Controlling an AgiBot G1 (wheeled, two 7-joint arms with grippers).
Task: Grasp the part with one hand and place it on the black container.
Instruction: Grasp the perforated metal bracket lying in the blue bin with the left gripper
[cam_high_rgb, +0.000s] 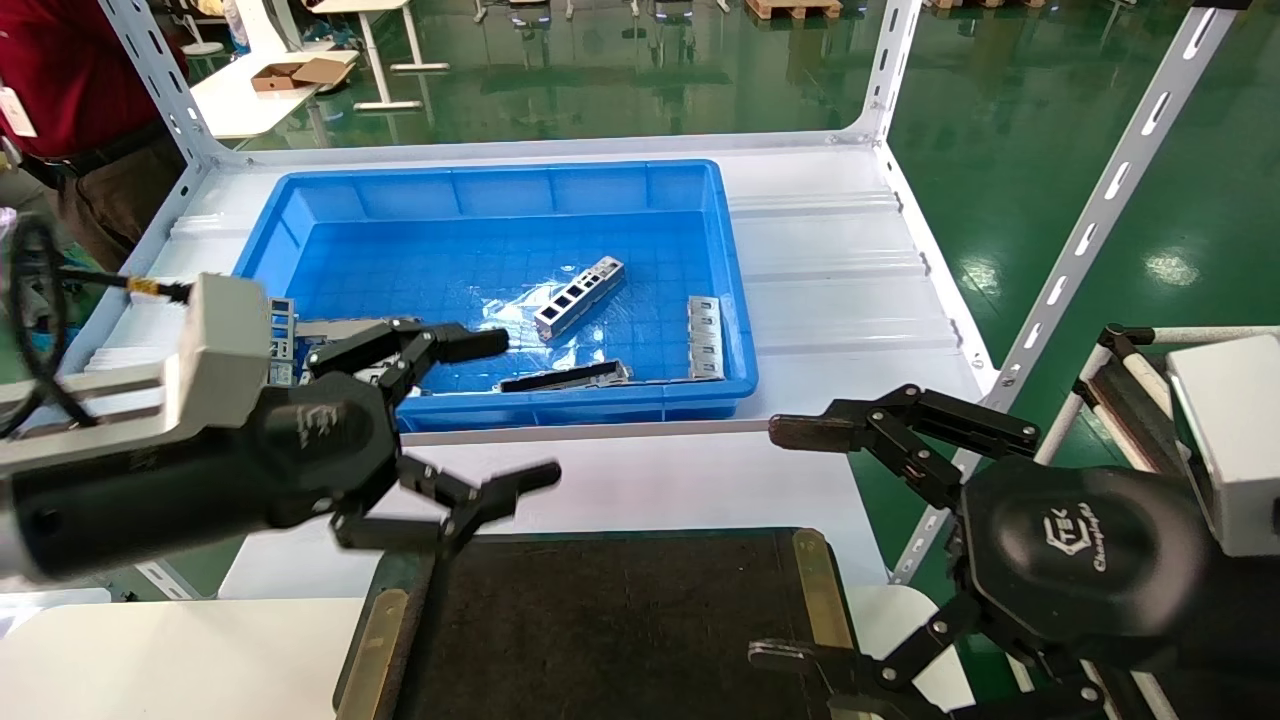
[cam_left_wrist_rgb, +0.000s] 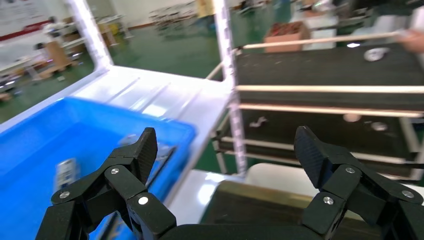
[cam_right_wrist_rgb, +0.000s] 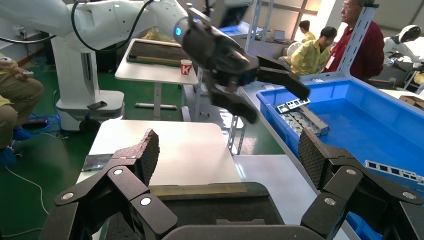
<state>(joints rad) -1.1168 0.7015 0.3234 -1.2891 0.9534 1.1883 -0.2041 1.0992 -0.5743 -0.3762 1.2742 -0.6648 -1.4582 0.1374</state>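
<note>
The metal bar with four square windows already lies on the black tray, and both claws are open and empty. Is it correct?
Not quite. In the head view the metal bar lies in the blue bin, not on the black tray. Left claw and right claw are open and empty.

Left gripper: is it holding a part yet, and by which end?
Nothing is held. The left gripper is open and empty at the blue bin's near edge; the part lies inside. The right gripper is open too.
</note>
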